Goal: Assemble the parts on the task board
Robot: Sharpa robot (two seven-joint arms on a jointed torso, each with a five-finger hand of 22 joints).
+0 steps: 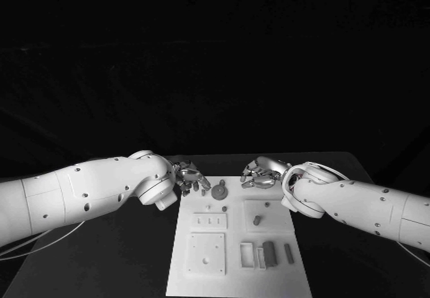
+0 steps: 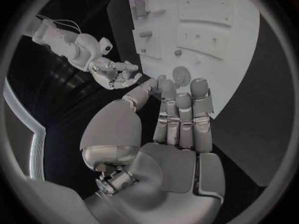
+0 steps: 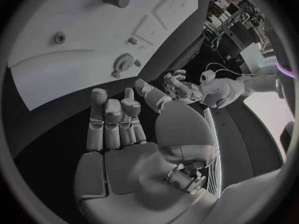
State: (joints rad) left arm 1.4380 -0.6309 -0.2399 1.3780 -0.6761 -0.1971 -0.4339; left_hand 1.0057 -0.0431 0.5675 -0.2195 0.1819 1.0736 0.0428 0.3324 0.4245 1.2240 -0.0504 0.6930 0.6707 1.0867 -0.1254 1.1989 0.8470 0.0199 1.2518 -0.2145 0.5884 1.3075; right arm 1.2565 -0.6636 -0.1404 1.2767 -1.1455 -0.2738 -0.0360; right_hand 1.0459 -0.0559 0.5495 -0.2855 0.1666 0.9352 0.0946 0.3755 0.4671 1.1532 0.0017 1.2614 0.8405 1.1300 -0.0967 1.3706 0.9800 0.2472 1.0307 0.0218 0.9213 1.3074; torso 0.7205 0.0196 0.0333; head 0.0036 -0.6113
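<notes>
The task board (image 1: pixel 239 239) lies in the middle of the black counter (image 1: pixel 107 261), long axis running away from the robot. On the board's far end, a round grey disc part (image 1: pixel 220 191) lies between the two hands, with a small round knob (image 1: pixel 224 209) just nearer the robot than it. Past the knob toward the near end sit a raised square block carrying a short peg (image 1: pixel 257 219), a plate with three small slots (image 1: pixel 210 221), and a larger square recessed plate (image 1: pixel 207 253). Beside that plate, a thick grey cylinder and a narrow grey bar lie next to two empty white trays.

The left hand (image 1: pixel 191 178) hovers at the board's far left corner, just beside the disc, fingers extended side by side and holding nothing. The right hand (image 1: pixel 258 174) is at the far right corner, fingers loosely spread and empty. Neither hand touches the board.
</notes>
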